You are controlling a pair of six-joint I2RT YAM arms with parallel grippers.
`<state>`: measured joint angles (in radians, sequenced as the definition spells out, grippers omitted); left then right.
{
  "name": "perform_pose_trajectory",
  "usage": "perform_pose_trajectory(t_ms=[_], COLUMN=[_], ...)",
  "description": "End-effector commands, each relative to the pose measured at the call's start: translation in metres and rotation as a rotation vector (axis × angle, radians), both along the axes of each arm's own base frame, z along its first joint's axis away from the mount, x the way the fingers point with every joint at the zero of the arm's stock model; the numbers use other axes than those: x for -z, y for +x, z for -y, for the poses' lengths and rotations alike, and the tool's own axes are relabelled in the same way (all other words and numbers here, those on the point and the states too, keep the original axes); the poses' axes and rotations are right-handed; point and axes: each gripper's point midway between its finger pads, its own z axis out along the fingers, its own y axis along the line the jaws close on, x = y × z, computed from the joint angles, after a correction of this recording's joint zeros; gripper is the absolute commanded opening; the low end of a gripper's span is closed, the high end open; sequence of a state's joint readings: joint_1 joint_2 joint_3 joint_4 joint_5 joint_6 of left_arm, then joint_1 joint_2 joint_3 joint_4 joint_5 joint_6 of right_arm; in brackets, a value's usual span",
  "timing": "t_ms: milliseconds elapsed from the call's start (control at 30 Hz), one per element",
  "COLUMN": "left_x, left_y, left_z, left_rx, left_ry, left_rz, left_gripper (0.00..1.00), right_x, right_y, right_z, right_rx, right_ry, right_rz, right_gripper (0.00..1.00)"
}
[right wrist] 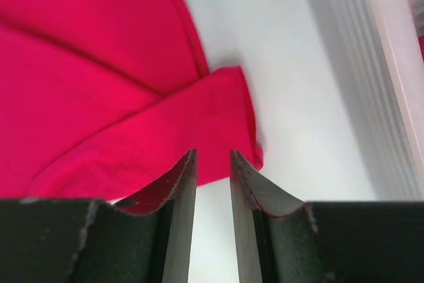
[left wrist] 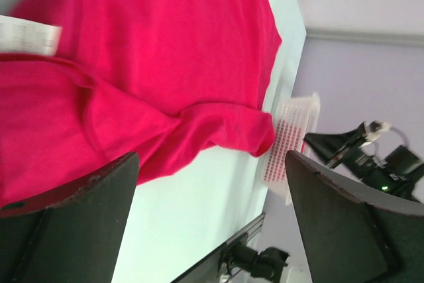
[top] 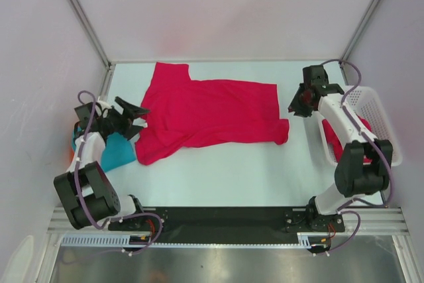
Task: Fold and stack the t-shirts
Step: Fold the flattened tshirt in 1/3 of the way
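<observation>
- While awaiting its turn, bunched at eight o'clock: teal t-shirt (top: 119,154).
- Spread wide at nine o'clock, empty: left fingers (top: 138,121).
- Sprawled mid-counter (top: 218,173) for folding: crimson t-shirt (top: 212,114).
- Narrowly parted at three o'clock, gripping nothing: right fingers (top: 296,105).

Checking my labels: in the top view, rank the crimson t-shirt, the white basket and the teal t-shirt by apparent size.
1. crimson t-shirt
2. white basket
3. teal t-shirt, partly hidden under the left arm

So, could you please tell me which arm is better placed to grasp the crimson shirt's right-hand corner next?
Likely right: the right pincer hovers open beside that corner of the crimson shirt, while the left pincer sits at the opposite edge.
</observation>
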<state>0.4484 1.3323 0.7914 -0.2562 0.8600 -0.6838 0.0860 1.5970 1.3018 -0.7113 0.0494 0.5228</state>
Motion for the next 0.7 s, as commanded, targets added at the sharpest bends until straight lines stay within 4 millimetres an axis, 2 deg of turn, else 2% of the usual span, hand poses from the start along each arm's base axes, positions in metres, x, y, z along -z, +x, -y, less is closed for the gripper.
perform_pose_trajectory(t_ms=[0,33,67,100,233,300,433,500,533,567,667], left_x=[-0.037,-0.046,-0.053,-0.069,-0.101,-0.112,-0.123,-0.119,-0.126,-0.119,-0.122], left_y=[0.002,0.003,0.006,0.008,0.010,0.008,0.008,0.009,0.011,0.010,0.008], left_z=[0.029,0.030,0.031,0.031,0.043,0.058,0.096,0.108,0.112,0.115,0.121], left_rx=[0.060,0.044,0.032,0.027,0.044,0.066,0.160,0.208,0.226,0.234,0.265], left_ry=[0.030,0.026,0.047,0.065,0.054,0.055,0.016,-0.045,-0.063,-0.091,-0.188], left_rz=[0.150,0.163,0.182,0.221,0.277,0.310,0.361,0.343,0.382,0.367,0.358], left_gripper=[0.96,0.95,0.95,0.96,1.00,1.00,1.00,1.00,1.00,1.00,1.00], right_x=[-0.044,-0.054,-0.052,-0.052,-0.052,-0.055,-0.065,-0.070,-0.070,-0.072,-0.076], right_y=[-0.031,-0.040,-0.051,-0.064,-0.105,-0.122,-0.148,-0.155,-0.160,-0.162,-0.167], right_z=[-0.029,-0.036,-0.041,-0.051,-0.055,-0.052,-0.056,-0.053,-0.055,-0.056,-0.063], right_rx=[-0.052,-0.060,-0.061,-0.082,-0.082,-0.060,-0.070,-0.046,-0.054,-0.051,-0.061], right_ry=[-0.010,-0.007,-0.004,-0.018,-0.018,0.001,0.011,0.009,0.011,0.017,0.030], right_rz=[0.091,0.119,0.112,0.104,0.112,0.119,0.134,0.151,0.147,0.154,0.167], right_gripper=[0.31,0.31,0.31,0.31,0.31,0.31,0.31,0.30,0.30,0.29,0.29])
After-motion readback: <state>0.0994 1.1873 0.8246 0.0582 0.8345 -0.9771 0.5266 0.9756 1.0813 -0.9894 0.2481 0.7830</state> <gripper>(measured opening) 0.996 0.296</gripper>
